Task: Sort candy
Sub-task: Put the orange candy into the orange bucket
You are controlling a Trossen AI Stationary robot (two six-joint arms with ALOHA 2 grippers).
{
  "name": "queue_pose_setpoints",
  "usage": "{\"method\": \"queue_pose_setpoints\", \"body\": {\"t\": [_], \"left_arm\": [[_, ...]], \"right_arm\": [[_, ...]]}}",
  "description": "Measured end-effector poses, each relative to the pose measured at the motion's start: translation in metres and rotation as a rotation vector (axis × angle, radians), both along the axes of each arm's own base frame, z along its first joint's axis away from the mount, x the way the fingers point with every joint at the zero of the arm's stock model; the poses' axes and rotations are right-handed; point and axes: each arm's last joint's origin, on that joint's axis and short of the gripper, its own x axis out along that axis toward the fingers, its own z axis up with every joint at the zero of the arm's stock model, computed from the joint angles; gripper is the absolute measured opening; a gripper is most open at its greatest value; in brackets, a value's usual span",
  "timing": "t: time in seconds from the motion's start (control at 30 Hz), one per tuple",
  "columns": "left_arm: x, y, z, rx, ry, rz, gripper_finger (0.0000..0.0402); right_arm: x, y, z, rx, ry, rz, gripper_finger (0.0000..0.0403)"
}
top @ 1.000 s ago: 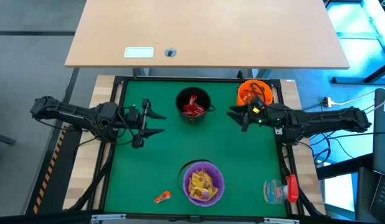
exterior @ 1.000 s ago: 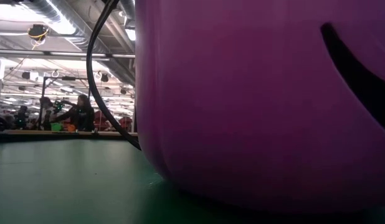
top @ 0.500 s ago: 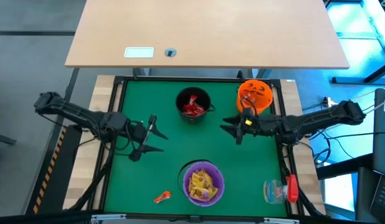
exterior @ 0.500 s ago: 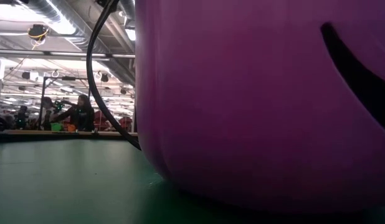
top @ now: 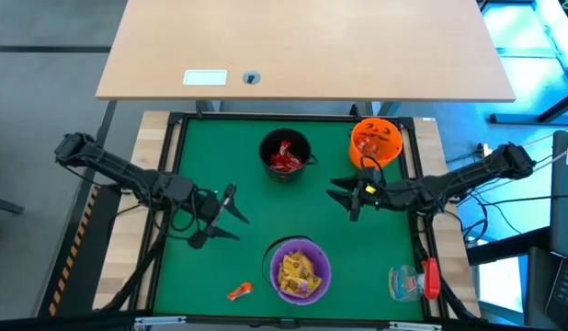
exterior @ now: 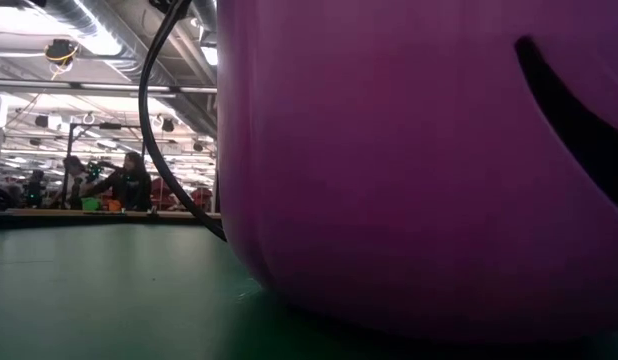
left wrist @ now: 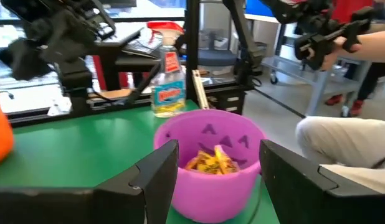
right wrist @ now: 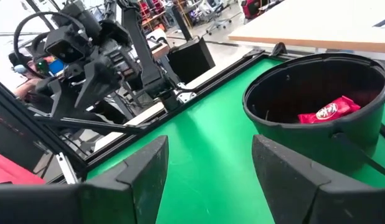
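Observation:
Yellow candy (top: 300, 272) fills the purple bowl (top: 301, 268) near the front edge. Red candy (right wrist: 326, 111) lies in the black bowl (top: 286, 154) at the far middle. One orange candy (top: 239, 291) rests on the green mat, left of the purple bowl. An orange bowl (top: 376, 140) stands at the far right. My left gripper (top: 229, 218) hovers open left of centre, facing the purple bowl (left wrist: 208, 162). My right gripper (top: 344, 198) hovers open right of centre, below the orange bowl, facing the black bowl (right wrist: 323, 106). Neither holds anything.
A clear plastic bottle with a red part (top: 413, 280) stands at the near right corner. In the low view the purple bowl (exterior: 419, 160) fills most of the picture. A wooden table (top: 302, 46) stands beyond the mat. People show in the room behind.
Both grippers have come toward the table's near edge, still open. The left one has swung to face the purple bowl and sunk a little. The right one has drawn away from the orange bowl toward the mat's middle.

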Motion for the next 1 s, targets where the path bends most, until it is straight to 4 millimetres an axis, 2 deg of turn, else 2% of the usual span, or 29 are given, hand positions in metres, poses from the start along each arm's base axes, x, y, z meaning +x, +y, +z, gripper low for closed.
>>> {"method": "queue_pose_setpoints", "body": {"t": [0.53,0.87,1.0], "left_arm": [[-0.009,-0.025,-0.006,0.036,0.038,-0.041,0.0212],[0.001,-0.036,-0.022,0.059,0.097,-0.023,0.0211],[-0.001,-0.044,-0.024,0.064,0.108,-0.055,0.0205]], "right_arm": [[-0.002,0.008,0.002,0.000,-0.029,-0.015,0.0230],[0.005,0.010,-0.004,-0.007,-0.010,-0.014,0.0230],[0.006,0.010,-0.005,-0.009,-0.008,-0.015,0.0230]]}}
